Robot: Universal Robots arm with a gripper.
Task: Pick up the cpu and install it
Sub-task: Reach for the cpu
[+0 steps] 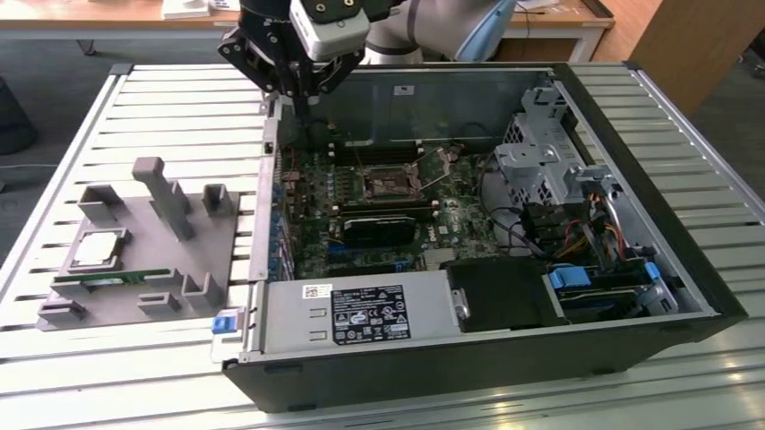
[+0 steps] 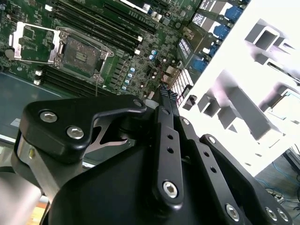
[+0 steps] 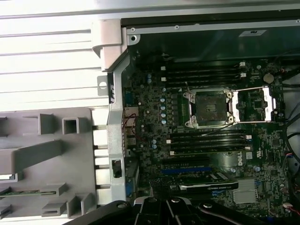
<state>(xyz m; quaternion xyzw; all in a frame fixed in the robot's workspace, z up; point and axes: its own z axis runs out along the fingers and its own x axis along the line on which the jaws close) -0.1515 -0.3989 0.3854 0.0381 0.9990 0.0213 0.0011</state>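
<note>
One black gripper [image 2: 168, 93], fingers pressed together on nothing, hovers over the left wall of the open dark metal computer case [image 1: 269, 179]. Just inside, the square black-and-metal socket frame [image 1: 389, 184] lies open and empty. The cpu [image 1: 98, 249], a flat silver square chip, sits unpicked well apart from the gripper on a grey plastic fixture [image 1: 156, 269], beside a narrow green memory stick [image 1: 107, 279]. The case wall stands between them.

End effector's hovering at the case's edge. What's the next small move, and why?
Probably shift the end effector toward the exterior view's left, over the grey fixture. The cpu lies there, not yet picked up, while the socket in the case stands open and empty, so the pick likely has to come first.
</note>
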